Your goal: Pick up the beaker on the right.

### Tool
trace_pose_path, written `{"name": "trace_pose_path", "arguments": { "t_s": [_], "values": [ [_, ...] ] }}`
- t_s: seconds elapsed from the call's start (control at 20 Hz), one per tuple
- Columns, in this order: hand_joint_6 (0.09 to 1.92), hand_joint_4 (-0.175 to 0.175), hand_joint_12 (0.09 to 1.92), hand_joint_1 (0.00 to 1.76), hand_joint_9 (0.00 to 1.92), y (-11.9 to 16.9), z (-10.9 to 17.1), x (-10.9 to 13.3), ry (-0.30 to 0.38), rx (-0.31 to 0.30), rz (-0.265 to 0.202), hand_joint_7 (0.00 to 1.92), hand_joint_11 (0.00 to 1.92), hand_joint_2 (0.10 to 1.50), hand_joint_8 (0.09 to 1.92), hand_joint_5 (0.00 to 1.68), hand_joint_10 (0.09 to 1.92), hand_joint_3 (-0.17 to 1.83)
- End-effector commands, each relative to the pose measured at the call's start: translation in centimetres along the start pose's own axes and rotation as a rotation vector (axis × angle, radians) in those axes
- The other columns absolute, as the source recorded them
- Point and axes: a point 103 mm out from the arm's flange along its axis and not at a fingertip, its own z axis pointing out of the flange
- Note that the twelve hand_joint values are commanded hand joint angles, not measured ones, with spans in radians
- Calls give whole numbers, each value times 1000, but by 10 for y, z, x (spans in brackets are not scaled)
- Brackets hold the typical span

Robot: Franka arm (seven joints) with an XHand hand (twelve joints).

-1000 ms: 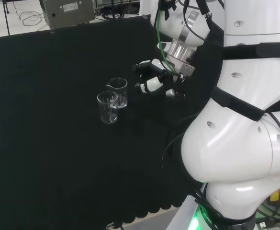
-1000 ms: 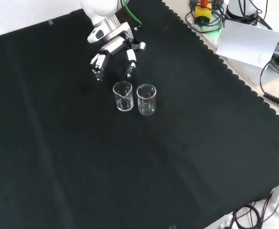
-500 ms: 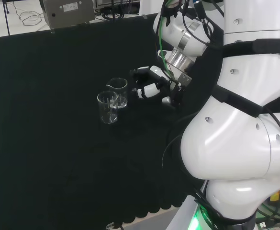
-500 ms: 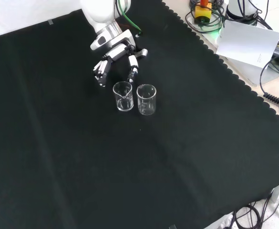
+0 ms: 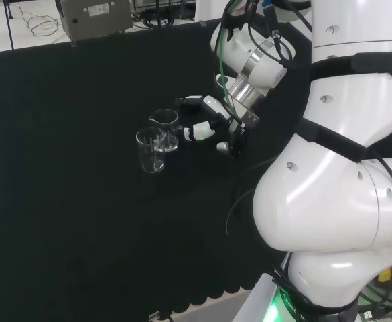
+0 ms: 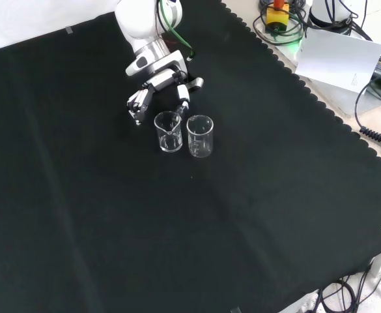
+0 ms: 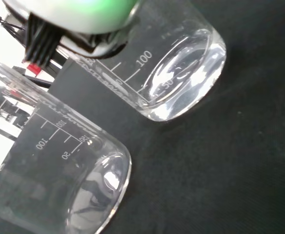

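Two clear glass beakers stand close together on the black cloth. In the front view one beaker [image 6: 169, 132] is on the left and the other beaker [image 6: 200, 135] on the right. In the head view the left one is the farther beaker [image 5: 164, 127] and the other is the nearer beaker [image 5: 151, 150]. The hand [image 6: 159, 83] hangs just behind the left beaker in the front view, open, with its fingers [image 6: 135, 108] and thumb [image 6: 183, 96] spread to either side and nothing held. In the head view the hand [image 5: 209, 124] sits right of the beakers. The wrist view looks closely at one beaker [image 7: 179, 73] and the other beaker [image 7: 64, 170].
The arm's white links [image 5: 330, 201] fill the right of the head view. A grey box [image 5: 95, 17] stands beyond the cloth's far edge. In the front view, cables and a white sheet [image 6: 343, 59] lie past the cloth's scalloped edge at the upper right.
The hand has come closer to the beakers, down the front view and leftward in the head view. Its fingers stay spread. Neither beaker has moved.
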Motion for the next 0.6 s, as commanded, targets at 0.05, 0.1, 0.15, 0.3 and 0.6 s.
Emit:
{"name": "trace_pose_path", "arguments": {
  "t_s": [0.05,0.1,0.15,0.3,0.6],
  "values": [
    [88,-67,1419,916,443,5,8,6,6,-2,-20,391,48,468,796,512,678,657],
    [88,-67,1419,913,444,5,9,7,4,-4,-21,390,44,467,797,509,680,654],
    [89,-68,1420,910,446,5,10,7,2,-8,-23,390,42,466,798,507,681,651],
    [92,-70,1420,904,452,-2,6,3,10,-14,-19,389,40,465,800,508,685,647],
    [101,-74,1421,891,460,2,20,12,6,-11,-27,393,40,467,805,512,688,637]
  ]
}}
